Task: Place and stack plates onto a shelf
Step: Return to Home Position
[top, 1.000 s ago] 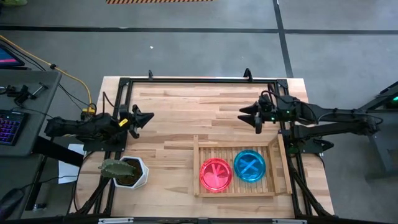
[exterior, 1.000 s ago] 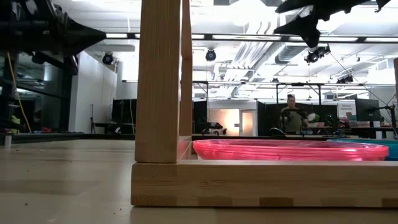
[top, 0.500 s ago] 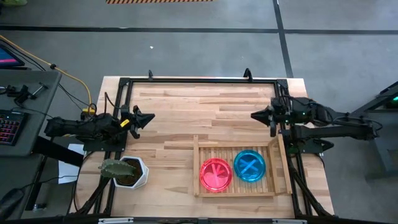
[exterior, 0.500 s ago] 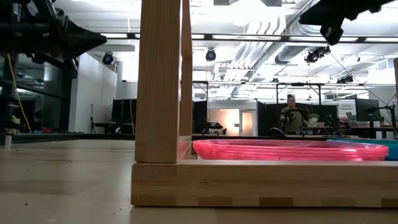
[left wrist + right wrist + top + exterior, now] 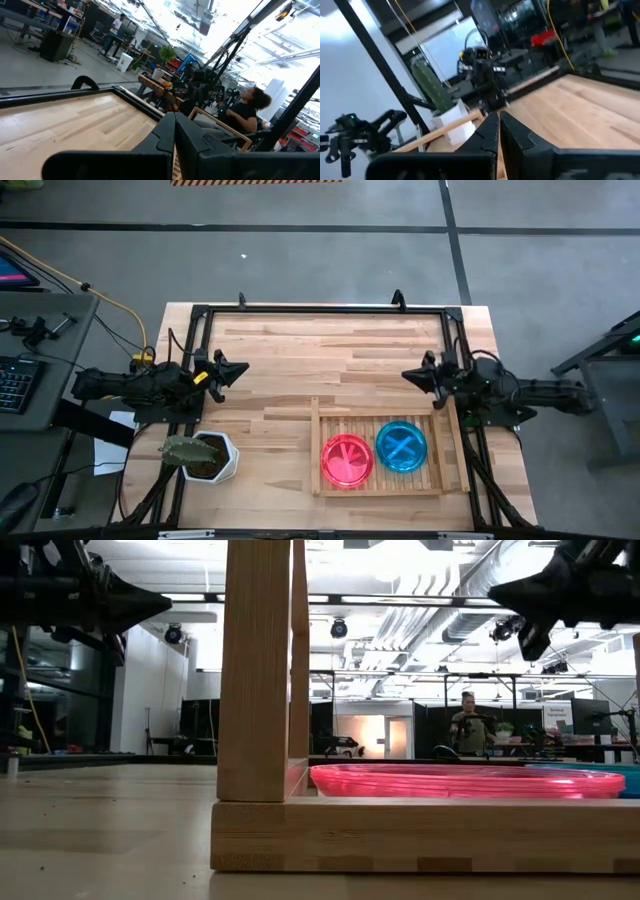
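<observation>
The light-wood slatted shelf (image 5: 440, 442) lies on the table at the near right. In it, side by side, lie a pink plate (image 5: 347, 459) and a teal-blue plate (image 5: 401, 446); whether each is a stack cannot be told. The low view shows the shelf's rim (image 5: 400, 835) and the pink plate's edge (image 5: 460, 782). My left gripper (image 5: 243, 368) is shut and empty at the table's left edge. My right gripper (image 5: 407, 374) is shut and empty above the table's right side, beyond the shelf's far right corner. No other plates show.
A white hexagonal pot with a cactus (image 5: 205, 456) stands at the near left corner. A black frame (image 5: 320, 310) runs round the table's far and side edges. Bare wood (image 5: 320, 360) lies between the grippers. A person (image 5: 467, 725) stands far off in the room.
My right gripper has drawn back toward the table's right edge and come down lower, and has shut. The plates and the shelf have kept still.
</observation>
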You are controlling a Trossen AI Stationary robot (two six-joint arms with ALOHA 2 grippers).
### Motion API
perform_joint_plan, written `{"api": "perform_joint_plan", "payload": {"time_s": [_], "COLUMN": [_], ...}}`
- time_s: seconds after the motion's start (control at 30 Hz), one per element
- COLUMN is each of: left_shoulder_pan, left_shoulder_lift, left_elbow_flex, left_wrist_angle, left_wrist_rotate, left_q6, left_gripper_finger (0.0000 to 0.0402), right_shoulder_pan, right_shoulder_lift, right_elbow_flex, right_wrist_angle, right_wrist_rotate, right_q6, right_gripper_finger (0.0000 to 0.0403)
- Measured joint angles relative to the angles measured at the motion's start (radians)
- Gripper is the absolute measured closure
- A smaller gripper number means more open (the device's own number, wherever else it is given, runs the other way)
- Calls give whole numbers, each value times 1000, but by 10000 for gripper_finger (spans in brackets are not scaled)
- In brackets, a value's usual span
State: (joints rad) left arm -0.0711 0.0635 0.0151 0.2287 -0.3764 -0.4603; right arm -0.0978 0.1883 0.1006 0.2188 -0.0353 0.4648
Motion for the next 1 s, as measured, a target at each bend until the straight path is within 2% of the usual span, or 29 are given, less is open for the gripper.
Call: {"api": "perform_joint_plan", "payload": {"time_s": [0.2,0.5,0.7,1.0], "left_shoulder_pan": [0,0,0,0], "left_shoulder_lift": [0,0,0,0], "left_elbow_flex": [0,0,0,0], "left_wrist_angle": [0,0,0,0], "left_wrist_rotate": [0,0,0,-1], "left_q6": [0,0,0,0], "left_gripper_finger": [401,401,401,401], "right_shoulder_pan": [1,49,115,119], "right_shoulder_lift": [-106,-188,-184,-184], "right_elbow_flex": [-90,-91,-91,-91], "right_wrist_angle": [86,107,91,35], "right_wrist_rotate": [-30,-156,-130,-103], "right_q6": [-38,-26,-87,-212], "right_gripper_finger": [403,403,403,403]}}
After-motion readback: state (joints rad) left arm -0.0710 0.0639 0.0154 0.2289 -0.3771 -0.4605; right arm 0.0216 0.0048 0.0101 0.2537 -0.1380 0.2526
